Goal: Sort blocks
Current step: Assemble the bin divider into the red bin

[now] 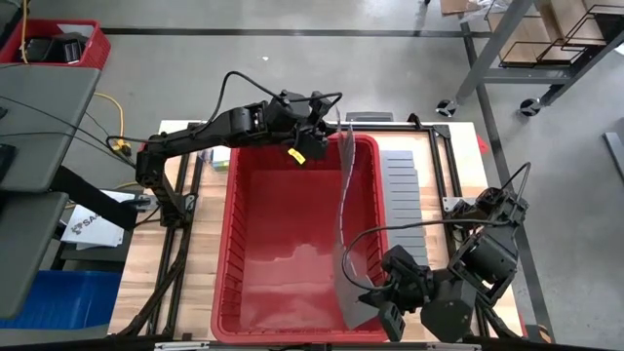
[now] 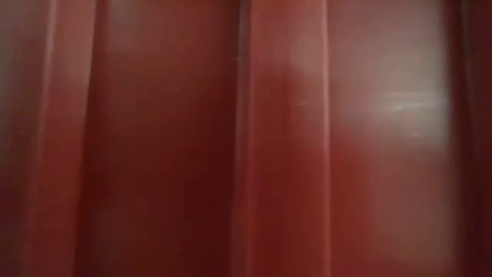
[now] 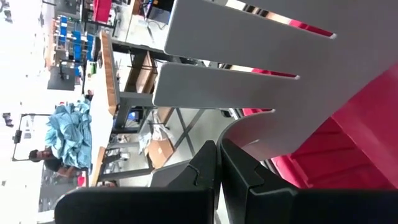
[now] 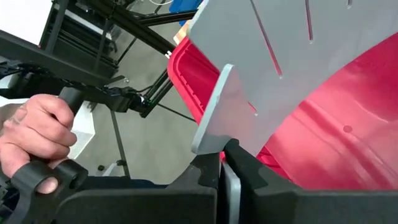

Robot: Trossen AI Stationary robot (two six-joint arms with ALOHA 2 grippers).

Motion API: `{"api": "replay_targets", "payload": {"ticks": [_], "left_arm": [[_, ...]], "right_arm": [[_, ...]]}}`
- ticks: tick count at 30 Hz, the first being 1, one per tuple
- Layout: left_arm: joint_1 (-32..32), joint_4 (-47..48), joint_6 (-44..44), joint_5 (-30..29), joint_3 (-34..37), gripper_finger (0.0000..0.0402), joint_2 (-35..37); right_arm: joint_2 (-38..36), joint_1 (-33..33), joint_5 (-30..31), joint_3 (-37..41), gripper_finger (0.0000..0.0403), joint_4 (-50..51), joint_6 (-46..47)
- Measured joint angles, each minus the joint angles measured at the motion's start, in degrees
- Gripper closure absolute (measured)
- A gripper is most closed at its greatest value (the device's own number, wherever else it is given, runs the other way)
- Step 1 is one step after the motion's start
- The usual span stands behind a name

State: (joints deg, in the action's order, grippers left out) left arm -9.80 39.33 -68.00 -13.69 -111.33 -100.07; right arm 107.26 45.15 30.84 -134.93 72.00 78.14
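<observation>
Over the red bin (image 1: pixel 283 244), your left gripper (image 1: pixel 327 132) and right gripper (image 1: pixel 375 302) each clench an end of the grey divider sheet (image 1: pixel 343 210). No blocks are visible. Keep both ends level and lower together, I judge.

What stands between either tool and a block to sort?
No blocks show. The left tool and the right tool are both shut on one grey divider held up above the red bin, so each is occupied.

Two matte black jointed arms, looping black cables, yellow tag near left claw (image 1: pixel 314 142), blocky black fingers (image 3: pixel 205 168)
</observation>
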Motion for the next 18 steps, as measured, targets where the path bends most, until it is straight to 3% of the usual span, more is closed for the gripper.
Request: {"api": "replay_targets", "payload": {"ticks": [18], "left_arm": [[0.1,2.2,1.3,-0.7,0.0,0.0401,0.1]], "right_arm": [[0.0,-0.3,0.0,0.0,0.0403,0.6,0.4]]}}
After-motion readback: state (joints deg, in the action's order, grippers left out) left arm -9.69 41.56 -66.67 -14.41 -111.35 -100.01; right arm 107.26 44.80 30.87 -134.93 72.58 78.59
